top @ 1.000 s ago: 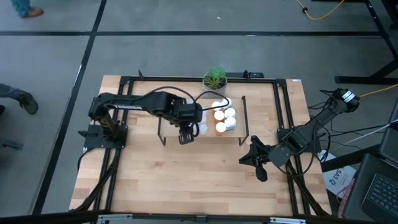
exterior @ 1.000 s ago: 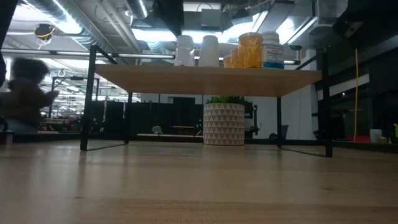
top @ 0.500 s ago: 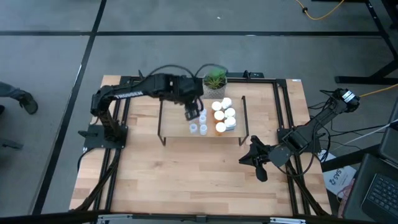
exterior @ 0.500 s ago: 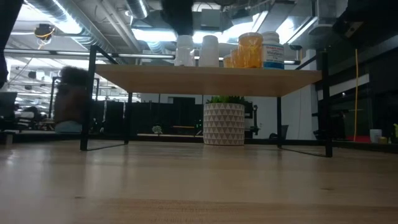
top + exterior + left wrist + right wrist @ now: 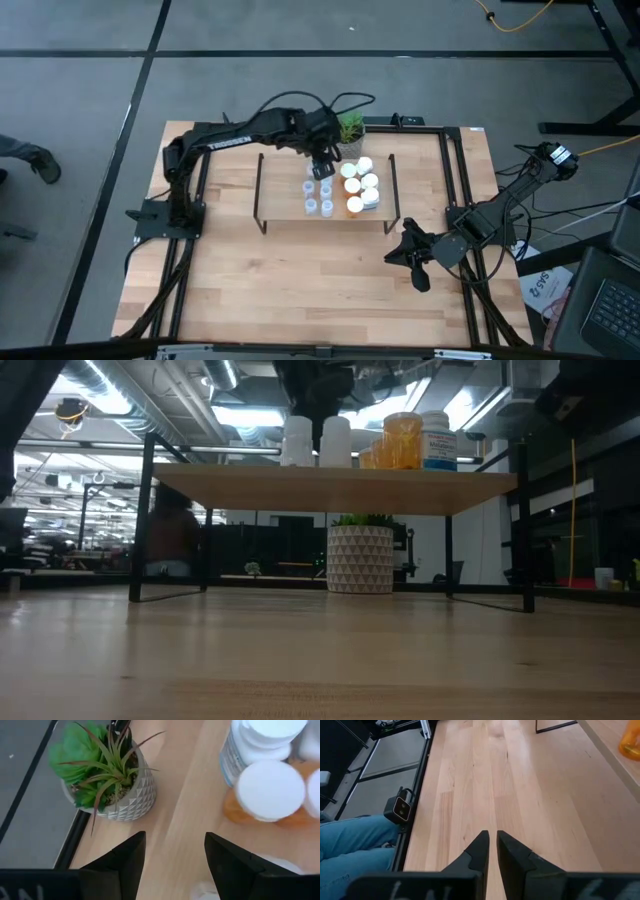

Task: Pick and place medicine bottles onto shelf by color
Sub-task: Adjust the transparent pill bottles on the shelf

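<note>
The shelf stands at the table's far middle. Several small pale bottles stand on its left part, with white-capped and orange bottles to their right; the low view shows them on the board. My left gripper hangs open and empty over the shelf's far edge, between the pale bottles and the potted plant. Its wrist view shows the plant and an orange bottle ahead. My right gripper is shut and empty at the table's right; its wrist view shows bare tabletop.
The shelf's black side frames stand on the table. Bare tabletop lies on the near side of the shelf. A person moves in the room behind, and a leg in jeans shows beside the table.
My left gripper has gone from the shelf's near edge toward the table's far edge and a little to the right, across the shelf toward the plant. Two pale bottles that it covered now show behind it. A person has walked to the right in the background.
</note>
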Robot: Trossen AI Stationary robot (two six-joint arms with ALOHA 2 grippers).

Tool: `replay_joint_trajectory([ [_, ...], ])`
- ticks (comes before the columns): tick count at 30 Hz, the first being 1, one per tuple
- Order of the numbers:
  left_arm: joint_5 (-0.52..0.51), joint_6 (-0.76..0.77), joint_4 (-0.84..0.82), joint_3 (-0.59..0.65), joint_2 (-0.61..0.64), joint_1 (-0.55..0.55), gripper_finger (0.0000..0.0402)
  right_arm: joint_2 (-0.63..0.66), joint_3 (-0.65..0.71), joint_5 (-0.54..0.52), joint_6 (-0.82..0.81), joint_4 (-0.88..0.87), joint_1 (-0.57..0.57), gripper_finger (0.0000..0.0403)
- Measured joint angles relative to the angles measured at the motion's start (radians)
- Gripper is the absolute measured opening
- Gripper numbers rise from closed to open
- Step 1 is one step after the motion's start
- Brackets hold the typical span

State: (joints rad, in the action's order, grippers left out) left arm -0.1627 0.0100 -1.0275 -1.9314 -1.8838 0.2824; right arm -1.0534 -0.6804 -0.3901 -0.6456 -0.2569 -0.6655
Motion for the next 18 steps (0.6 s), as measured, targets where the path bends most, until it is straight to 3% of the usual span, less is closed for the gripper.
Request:
replay_joint_trajectory([
  [18, 0.001, 0.008, -0.137, 0.0, -0.009, 0.005, 0.0196, 0.0, 0.0, 0.0, -0.005, -0.002, 0.0, 0.0039],
])
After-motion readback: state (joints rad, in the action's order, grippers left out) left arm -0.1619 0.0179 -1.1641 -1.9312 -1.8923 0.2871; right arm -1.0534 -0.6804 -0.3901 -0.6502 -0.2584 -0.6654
